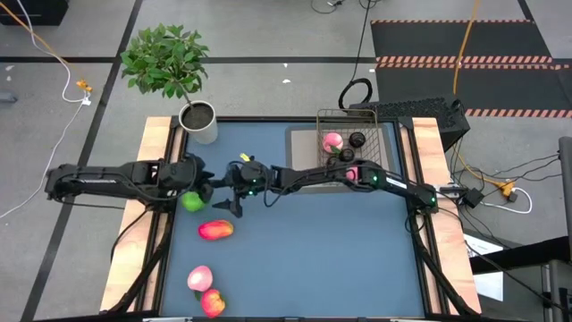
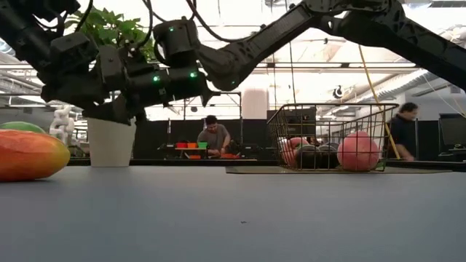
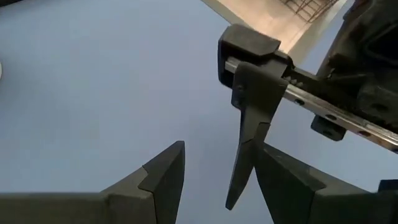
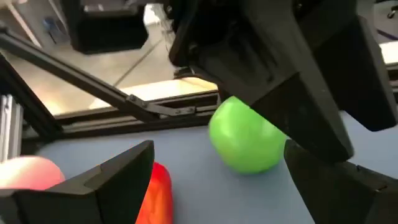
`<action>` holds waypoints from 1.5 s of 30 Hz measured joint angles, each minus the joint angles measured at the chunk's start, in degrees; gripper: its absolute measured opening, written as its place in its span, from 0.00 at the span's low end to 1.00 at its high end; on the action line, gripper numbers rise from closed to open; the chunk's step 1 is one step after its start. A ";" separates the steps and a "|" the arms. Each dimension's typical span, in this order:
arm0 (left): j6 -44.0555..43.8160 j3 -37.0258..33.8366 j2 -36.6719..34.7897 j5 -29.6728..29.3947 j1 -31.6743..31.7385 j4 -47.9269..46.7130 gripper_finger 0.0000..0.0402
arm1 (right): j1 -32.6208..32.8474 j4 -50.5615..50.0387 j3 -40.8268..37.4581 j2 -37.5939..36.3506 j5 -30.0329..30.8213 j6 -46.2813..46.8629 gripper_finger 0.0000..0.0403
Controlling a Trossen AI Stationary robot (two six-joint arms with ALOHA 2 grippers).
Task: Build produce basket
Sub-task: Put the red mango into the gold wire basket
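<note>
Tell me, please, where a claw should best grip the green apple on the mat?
Probably across the green apple's widest middle, coming straight down: it is round, so any opposite sides suit. The left claw crowds its upper side, so close across the free flanks.

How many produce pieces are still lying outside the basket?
4: a green apple beneath the left gripper, a red-orange piece mid-table, a pink peach and a red piece at the near edge.

Thin dark wire basket (image 1: 357, 143) — glossy smooth green apple (image 4: 244, 141), matt blue tabletop (image 1: 322, 250).
</note>
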 joint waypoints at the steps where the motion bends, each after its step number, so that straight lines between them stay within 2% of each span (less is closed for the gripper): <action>1: -0.38 0.00 0.76 -0.01 -0.57 -0.15 0.48 | 0.22 0.76 -0.61 0.00 -0.25 1.05 0.88; 5: -1.97 0.00 4.32 -0.31 -3.52 -0.67 0.48 | 2.34 1.15 -3.50 -0.02 -2.17 0.34 0.88; 8: -3.81 0.00 7.27 -3.46 -5.72 -0.50 0.48 | 5.47 0.67 -5.64 0.04 -1.64 -3.53 0.88; 10: -5.31 0.00 9.32 -5.41 -6.72 0.12 0.48 | 7.45 0.82 -5.70 0.17 0.65 -5.63 0.88; 14: -7.91 0.00 12.18 -5.90 -8.10 0.58 0.48 | 10.99 6.96 -5.04 1.40 9.68 -13.37 0.88; 17: -10.06 -0.02 13.33 -6.02 -9.01 0.64 0.48 | 12.01 6.29 -4.44 3.13 13.31 -16.56 0.88; 23: -11.70 -0.02 14.12 -6.64 -10.39 1.26 0.48 | 10.39 3.97 -4.28 2.89 13.34 -11.47 0.88; 28: -8.24 -0.03 14.12 -7.36 -10.42 5.03 0.48 | 9.37 1.68 -4.39 3.06 12.92 -10.39 0.88; 31: -5.95 -0.02 14.12 -7.39 -10.42 7.23 0.48 | 8.90 1.83 -4.37 2.97 8.09 -9.76 0.88; 33: -4.65 -0.02 14.12 -7.51 -10.42 8.28 0.48 | 8.91 1.27 -4.37 2.97 7.12 -9.76 0.87; 45: -2.24 -0.04 14.10 -7.60 -10.37 10.04 0.48 | 8.17 -0.79 -4.37 2.97 7.34 -9.74 0.73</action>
